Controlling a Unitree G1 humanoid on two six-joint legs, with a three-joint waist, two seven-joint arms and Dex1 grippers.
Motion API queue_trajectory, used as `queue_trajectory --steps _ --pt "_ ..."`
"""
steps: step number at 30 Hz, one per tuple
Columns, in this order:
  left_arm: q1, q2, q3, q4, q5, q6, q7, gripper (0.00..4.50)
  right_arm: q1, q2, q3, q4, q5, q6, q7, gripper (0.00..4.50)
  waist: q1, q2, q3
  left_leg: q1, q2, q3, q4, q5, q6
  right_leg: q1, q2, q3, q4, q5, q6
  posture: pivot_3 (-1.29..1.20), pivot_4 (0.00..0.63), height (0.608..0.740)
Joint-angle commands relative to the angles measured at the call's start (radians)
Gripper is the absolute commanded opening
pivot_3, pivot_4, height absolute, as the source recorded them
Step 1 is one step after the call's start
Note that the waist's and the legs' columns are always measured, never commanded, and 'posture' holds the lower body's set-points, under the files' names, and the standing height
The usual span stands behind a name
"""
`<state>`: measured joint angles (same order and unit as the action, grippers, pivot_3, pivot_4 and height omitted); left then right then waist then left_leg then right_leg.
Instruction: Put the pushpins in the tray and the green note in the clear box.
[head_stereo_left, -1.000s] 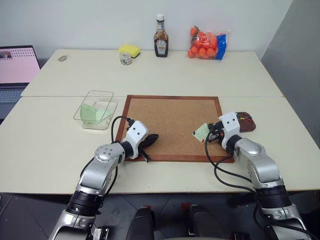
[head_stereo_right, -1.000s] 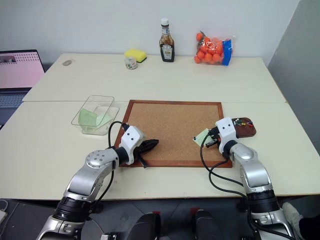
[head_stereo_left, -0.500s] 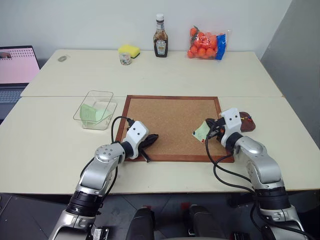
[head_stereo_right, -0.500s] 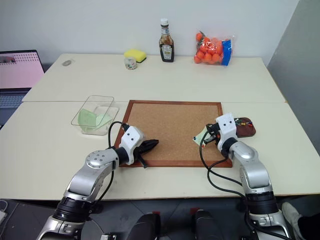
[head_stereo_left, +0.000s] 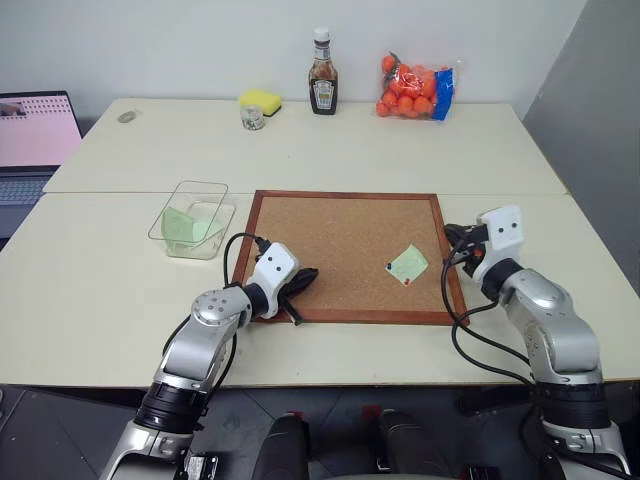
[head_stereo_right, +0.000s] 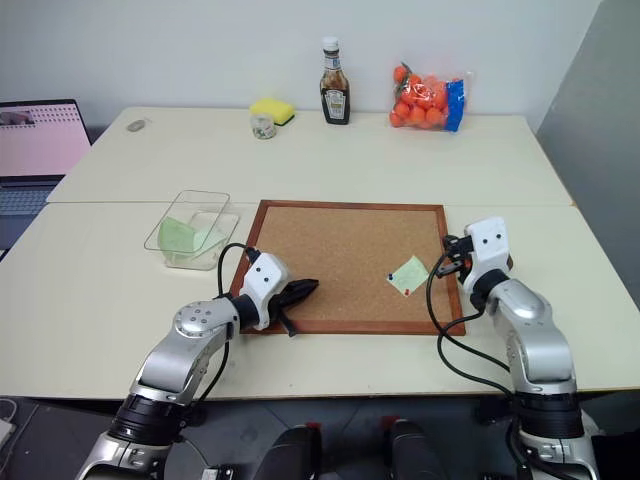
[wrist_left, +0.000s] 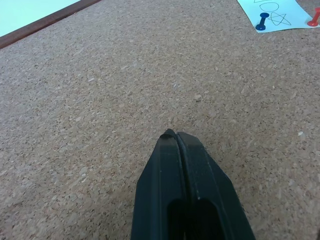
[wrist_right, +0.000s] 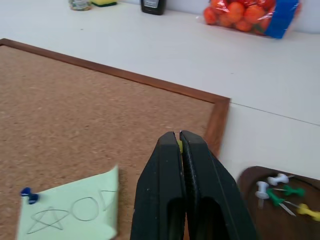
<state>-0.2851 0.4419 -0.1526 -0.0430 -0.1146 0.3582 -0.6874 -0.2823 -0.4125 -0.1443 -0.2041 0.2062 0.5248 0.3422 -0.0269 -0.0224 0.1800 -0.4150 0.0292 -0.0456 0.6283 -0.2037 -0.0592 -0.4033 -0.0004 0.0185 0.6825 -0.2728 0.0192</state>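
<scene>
Left two-finger black gripper (head_stereo_left: 303, 277) clenched empty, resting on the corkboard's near-left corner. Further right, pale yellow-green square sticky note (head_stereo_left: 408, 265) pinned flat by blue and red plastic-headed pushpins (head_stereo_left: 403, 281). Right black gripper (head_stereo_left: 452, 246) clenched, apparently around a sliver of yellow, nearest to the note, which lies just to its left.

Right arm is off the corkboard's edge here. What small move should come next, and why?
Probably ease the right gripper over the tray and open its fingers there. They are shut on what looks like a yellow speck, perhaps a pin, and the tray lies just beside them. The green note is pinned by a blue pin and a red pin; those come afterwards.
</scene>
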Motion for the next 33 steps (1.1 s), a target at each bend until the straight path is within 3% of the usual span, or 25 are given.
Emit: queue_trajectory --steps 1,12,20,28,33 --pt "0.019 -0.004 -0.032 0.017 0.014 0.001 -0.011 0.0 -0.007 -0.05 -0.058 0.047 -0.045 0.002 -0.047 0.01 0.0 0.0 0.0 0.0 0.0 0.0 0.0 0.0 0.0 0.0 0.0 0.0 0.0 0.0 0.0 0.0 0.15 0.74" --pt "0.001 -0.009 -0.04 0.038 0.022 -0.016 -0.014 0.0 -0.09 -0.082 -0.048 0.25 -0.078 -0.013 -0.047 0.01 0.001 0.003 -0.002 0.0 0.0 0.002 0.0 0.0 0.0 0.0 0.0 0.001 0.0 0.0 0.0 0.0 0.15 0.74" --pt "0.003 -0.004 -0.038 0.033 0.023 -0.014 -0.015 0.0 -0.096 -0.076 -0.06 0.242 -0.062 -0.006 -0.049 1.87 0.001 0.003 -0.002 0.0 0.0 0.002 0.0 0.0 0.0 0.0 0.0 0.001 0.0 0.0 0.0 0.0 0.15 0.74" --pt "-0.001 -0.003 -0.04 0.036 0.024 -0.016 -0.018 0.0 -0.078 -0.058 -0.095 0.169 -0.025 0.021 -0.059 3.37 0.001 0.003 -0.002 0.0 0.0 0.001 0.0 0.0 0.0 0.0 0.0 0.001 0.0 0.0 0.0 0.0 0.15 0.74" --pt "-0.004 -0.004 -0.042 0.039 0.026 -0.017 -0.018 0.0 -0.055 -0.055 -0.108 0.121 -0.008 0.02 -0.057 3.37 0.001 0.003 -0.002 0.0 0.0 0.001 0.0 0.0 0.0 0.0 0.0 0.001 0.0 0.0 0.0 0.0 0.15 0.74"
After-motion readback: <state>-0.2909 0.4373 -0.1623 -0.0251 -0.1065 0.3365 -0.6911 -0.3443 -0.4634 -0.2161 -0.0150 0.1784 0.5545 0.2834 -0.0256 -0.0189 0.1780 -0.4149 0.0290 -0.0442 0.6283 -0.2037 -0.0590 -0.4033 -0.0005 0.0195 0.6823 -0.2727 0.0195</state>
